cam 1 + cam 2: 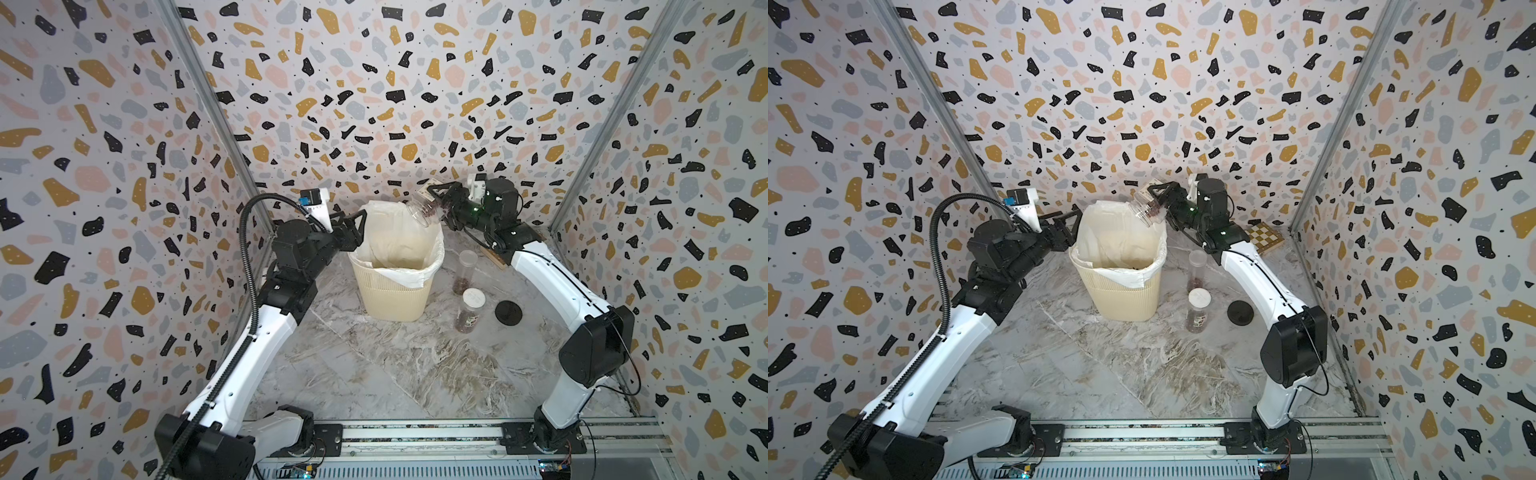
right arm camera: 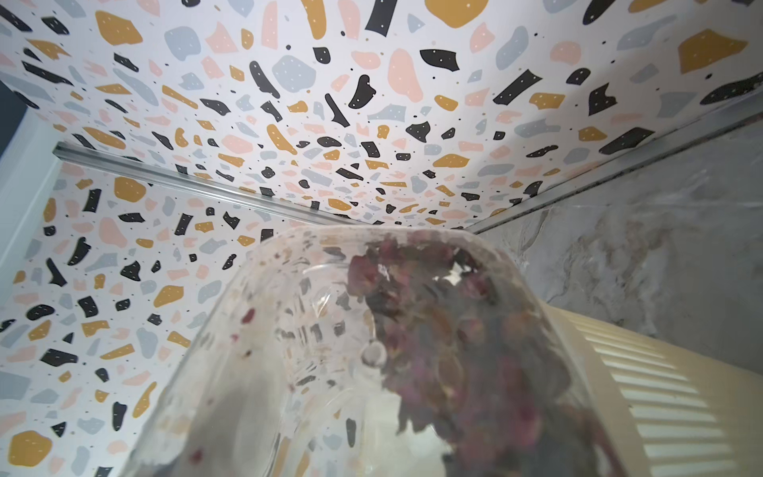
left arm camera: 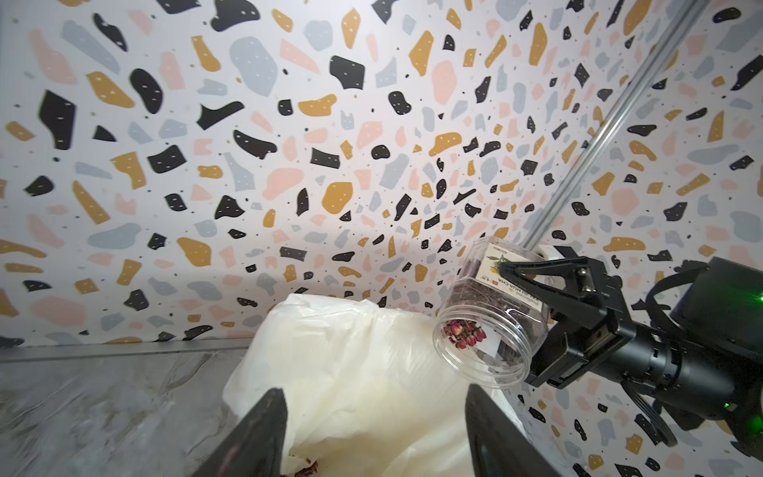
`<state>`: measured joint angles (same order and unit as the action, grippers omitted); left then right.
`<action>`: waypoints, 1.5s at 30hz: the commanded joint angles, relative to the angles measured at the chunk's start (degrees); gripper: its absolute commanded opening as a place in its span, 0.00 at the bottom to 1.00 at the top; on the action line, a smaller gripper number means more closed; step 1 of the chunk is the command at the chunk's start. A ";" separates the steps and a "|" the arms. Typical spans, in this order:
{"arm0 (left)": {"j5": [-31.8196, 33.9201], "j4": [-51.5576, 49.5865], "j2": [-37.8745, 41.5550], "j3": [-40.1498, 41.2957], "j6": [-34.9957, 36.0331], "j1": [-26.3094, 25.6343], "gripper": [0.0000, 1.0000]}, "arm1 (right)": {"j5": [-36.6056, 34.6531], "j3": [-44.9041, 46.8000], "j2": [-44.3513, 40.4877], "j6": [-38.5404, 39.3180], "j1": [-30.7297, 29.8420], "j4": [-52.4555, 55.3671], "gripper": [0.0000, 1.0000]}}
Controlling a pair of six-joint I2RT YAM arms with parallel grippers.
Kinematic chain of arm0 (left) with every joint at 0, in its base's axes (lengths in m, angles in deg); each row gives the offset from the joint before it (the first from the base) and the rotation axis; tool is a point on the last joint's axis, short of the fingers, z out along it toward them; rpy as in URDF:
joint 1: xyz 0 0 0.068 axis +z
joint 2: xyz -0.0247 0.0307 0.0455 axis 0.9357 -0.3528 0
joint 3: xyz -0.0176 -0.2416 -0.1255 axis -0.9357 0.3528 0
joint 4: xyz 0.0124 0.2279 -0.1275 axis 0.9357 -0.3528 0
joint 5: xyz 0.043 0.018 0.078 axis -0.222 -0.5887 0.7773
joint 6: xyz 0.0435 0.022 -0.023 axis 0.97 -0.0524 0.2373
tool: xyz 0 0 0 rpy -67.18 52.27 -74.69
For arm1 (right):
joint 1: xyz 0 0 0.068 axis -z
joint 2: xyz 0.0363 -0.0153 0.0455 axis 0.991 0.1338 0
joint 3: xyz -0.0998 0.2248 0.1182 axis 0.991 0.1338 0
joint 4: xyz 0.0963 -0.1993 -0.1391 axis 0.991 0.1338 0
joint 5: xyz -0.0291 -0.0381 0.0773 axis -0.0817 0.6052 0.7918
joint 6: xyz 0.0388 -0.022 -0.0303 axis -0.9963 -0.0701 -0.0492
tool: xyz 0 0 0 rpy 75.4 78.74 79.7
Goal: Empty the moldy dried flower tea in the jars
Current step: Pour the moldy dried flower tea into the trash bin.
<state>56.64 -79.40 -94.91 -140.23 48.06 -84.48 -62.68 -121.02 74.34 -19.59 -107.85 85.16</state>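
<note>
R gripper (image 1: 439,204) clamped on squat jar (image 1: 420,212), lid off, tipped mouth-down over bin (image 1: 390,299) toward desk's far edge so tea (image 3: 464,332) slides into bag (image 3: 363,355); some left inside. L gripper (image 1: 356,230) agape, empty, by bin rim, prob. on standby. Black lid (image 1: 508,311) parked nr right edge, clear of pour. Tall jar (image 1: 467,270), labelled jar (image 1: 471,309) upright, lidded, beside bin.

A cream bin (image 1: 390,299) stands on the marble table (image 1: 374,374).
</note>
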 commanded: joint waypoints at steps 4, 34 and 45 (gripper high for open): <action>0.29 -4.62 4.31 4.18 -4.89 3.17 0.66 | -7.73 -7.80 1.63 14.08 -4.27 6.67 0.75; -5.15 -7.75 7.22 10.20 -8.15 9.38 0.64 | -3.70 3.32 -3.97 37.12 -4.60 -11.98 0.75; -4.86 -7.40 7.28 11.01 -8.31 9.42 0.64 | -11.18 7.95 -8.13 61.04 -10.53 -12.72 0.75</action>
<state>52.31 -89.04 -87.87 -130.07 40.06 -75.43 -71.38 -114.46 69.94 31.84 -116.68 75.98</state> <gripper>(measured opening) 0.636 0.800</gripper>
